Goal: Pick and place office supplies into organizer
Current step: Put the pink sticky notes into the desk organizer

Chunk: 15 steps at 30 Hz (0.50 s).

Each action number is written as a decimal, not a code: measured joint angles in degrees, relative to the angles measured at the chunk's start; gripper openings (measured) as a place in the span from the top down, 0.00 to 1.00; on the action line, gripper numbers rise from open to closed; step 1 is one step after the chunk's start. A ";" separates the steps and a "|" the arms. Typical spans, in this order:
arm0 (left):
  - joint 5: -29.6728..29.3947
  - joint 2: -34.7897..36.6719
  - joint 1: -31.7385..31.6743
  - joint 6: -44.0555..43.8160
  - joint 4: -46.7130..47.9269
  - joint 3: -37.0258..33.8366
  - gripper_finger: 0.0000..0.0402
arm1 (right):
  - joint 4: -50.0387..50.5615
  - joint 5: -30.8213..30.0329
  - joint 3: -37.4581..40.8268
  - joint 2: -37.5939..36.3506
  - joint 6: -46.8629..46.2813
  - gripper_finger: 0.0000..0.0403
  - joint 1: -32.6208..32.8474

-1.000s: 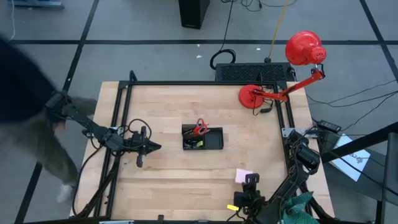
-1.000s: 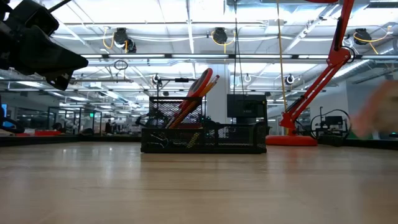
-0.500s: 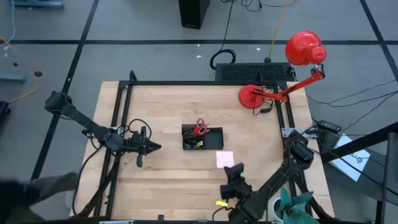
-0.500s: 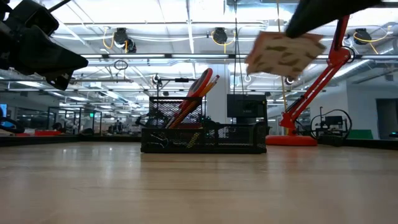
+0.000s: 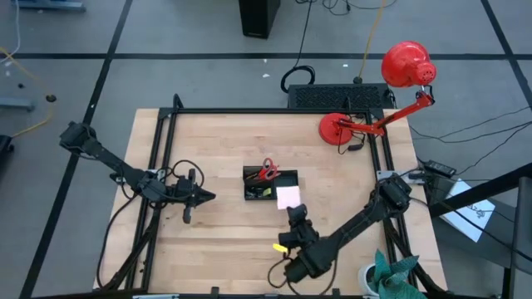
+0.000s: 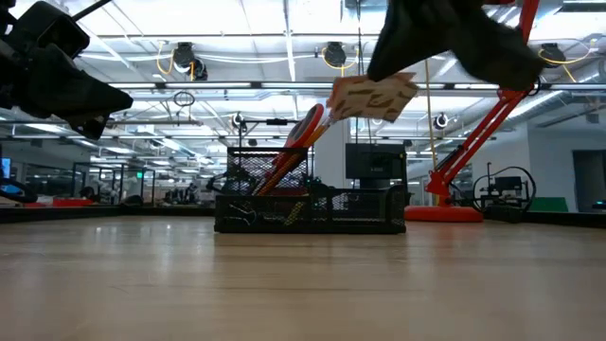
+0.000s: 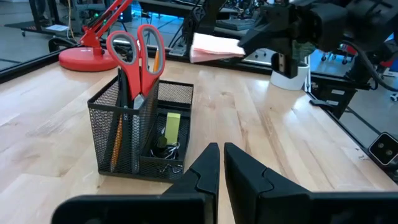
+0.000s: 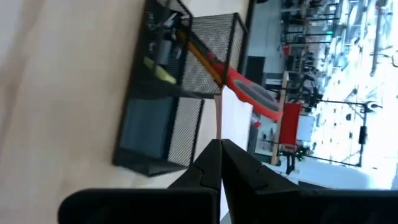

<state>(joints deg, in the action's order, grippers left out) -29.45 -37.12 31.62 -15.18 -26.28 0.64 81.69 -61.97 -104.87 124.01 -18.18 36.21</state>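
The organizer (image 5: 270,184), a black mesh tray with a tall cup at its left end, stands mid-table on its base. Red-handled scissors (image 7: 137,56) and an orange pencil (image 6: 322,125) stand in the cup, and a yellow-green piece (image 7: 172,124) lies in the compartment beside it. My right gripper (image 5: 293,211) is shut on the pink sticky-note pad (image 5: 288,197), held in the air over the organizer's near right corner. My left gripper (image 5: 202,197) hovers shut to the organizer's left, holding nothing. My right gripper pinches the pad between its two fingers at one edge (image 8: 219,127); the pad shows edge-on between the fingertips. The fingers come from the table's near side, slanting a little downward. The pad (image 6: 372,97) is lifted clear, roughly level, higher than the organizer's cup.
A red desk lamp (image 5: 378,91) stands at the far right, with a black slab (image 5: 337,96) behind its base. A black frame (image 5: 162,166) runs along the table's edges. Bare wood lies around the organizer.
My right gripper has swung from the table's near edge toward the organizer, going left and farther away, rolling its wrist. It stays shut on the pink pad, which has travelled with it and turned. A person at the left has gone out of view.
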 joint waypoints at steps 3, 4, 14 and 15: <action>0.02 0.00 0.00 -0.02 0.02 0.00 0.92 | -0.75 -2.54 1.69 -0.01 0.26 1.00 -1.08; 0.02 0.00 -0.01 -0.02 0.02 0.00 0.92 | -0.79 -2.54 2.23 -0.01 0.27 1.00 -1.42; 0.04 0.00 -0.02 -0.15 1.14 0.00 0.92 | -9.06 -0.76 7.58 -0.02 3.05 1.00 -3.01; 0.02 0.00 0.00 -0.15 1.16 0.00 0.92 | -9.66 -0.73 7.99 -0.03 3.13 1.00 -3.15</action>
<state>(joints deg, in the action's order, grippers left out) -29.43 -37.12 31.62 -15.33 -25.12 0.64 72.04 -62.70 -96.88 123.98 -15.05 33.05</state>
